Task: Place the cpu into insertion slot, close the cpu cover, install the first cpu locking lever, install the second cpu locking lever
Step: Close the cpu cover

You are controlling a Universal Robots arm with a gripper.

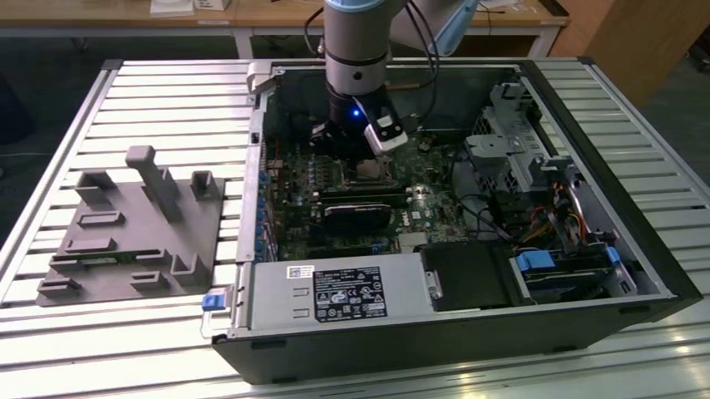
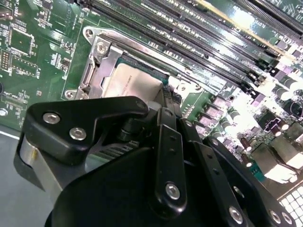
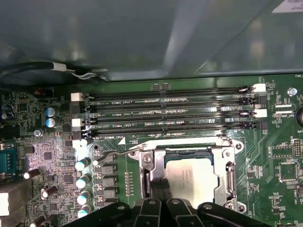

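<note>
Grey-faced cpu (image 3: 191,177) in the insertion slot (image 3: 230,170) looks light, stiff and fragile, best held by its edges; gripper (image 3: 158,187) jaws pressed together alongside.

Arm (image 1: 357,50) vert., pointing straight dn w/ gripper (image 3: 159,189) pinched closed.

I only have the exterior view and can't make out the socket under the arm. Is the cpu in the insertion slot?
Observer: Yes, in both wrist views the cpu lies flat in the insertion slot, pale face up.
Operator: Where's the hand?
Observer: In the first wrist view the hand is down at the cpu's edge, not over its centre.
Operator: Any lever showing?
Observer: A thin wire lever juts out from one corner of the slot.
</note>
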